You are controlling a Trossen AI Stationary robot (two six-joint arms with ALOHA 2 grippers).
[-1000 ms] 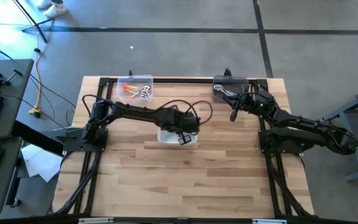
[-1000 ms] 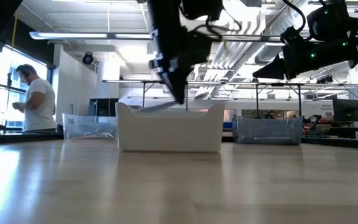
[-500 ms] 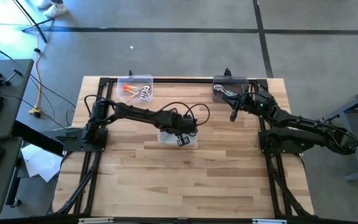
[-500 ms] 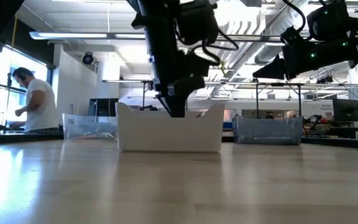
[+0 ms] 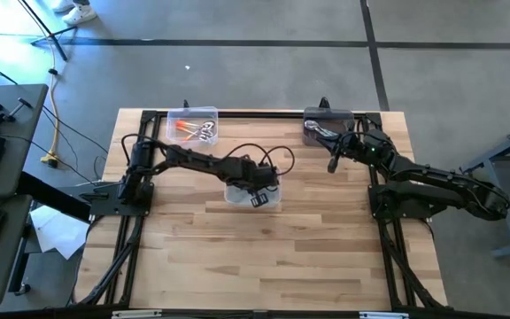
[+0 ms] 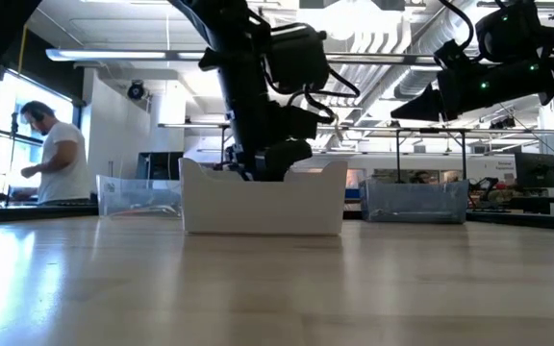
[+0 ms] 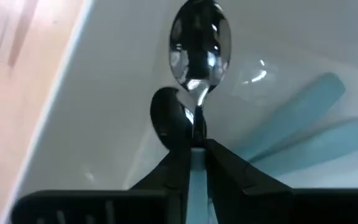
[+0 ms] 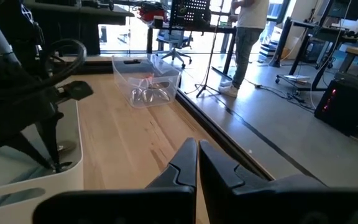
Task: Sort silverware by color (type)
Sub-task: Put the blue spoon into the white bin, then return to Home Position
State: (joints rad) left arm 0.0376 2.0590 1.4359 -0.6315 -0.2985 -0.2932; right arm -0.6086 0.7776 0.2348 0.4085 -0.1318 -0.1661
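Observation:
My left gripper (image 5: 257, 198) reaches down into the white bin (image 6: 258, 207) at the table's middle, shut on a spoon with a light-blue handle and a shiny bowl (image 7: 200, 46). Other light-blue handles (image 7: 309, 130) lie on the bin's floor beside it. The bin's wall hides the fingertips in the low view. My right gripper (image 8: 197, 155) hangs shut and holding nothing, above the table near the far right clear bin (image 5: 326, 127), which holds silver spoons. Orange-handled spoons lie in the far left clear bin (image 5: 193, 127). My left gripper pinches the spoon's light-blue handle (image 7: 196, 177) between its two fingers, close behind the metal neck. The fingers come from above, slanting down into the bin, and lie along the spoon. The bowl sticks out beyond the fingertips, low inside the bin; whether it touches the floor I cannot tell.
A black frame runs along the table's edges (image 5: 237, 113). Bare wood lies in front of the white bin (image 5: 255, 257). A person (image 6: 54, 154) stands in the room beyond the table's far left.
My left gripper has gone down from above the white bin's rim into the bin, carrying the spoon with it. In the low view its fingertips have sunk behind the bin's wall.

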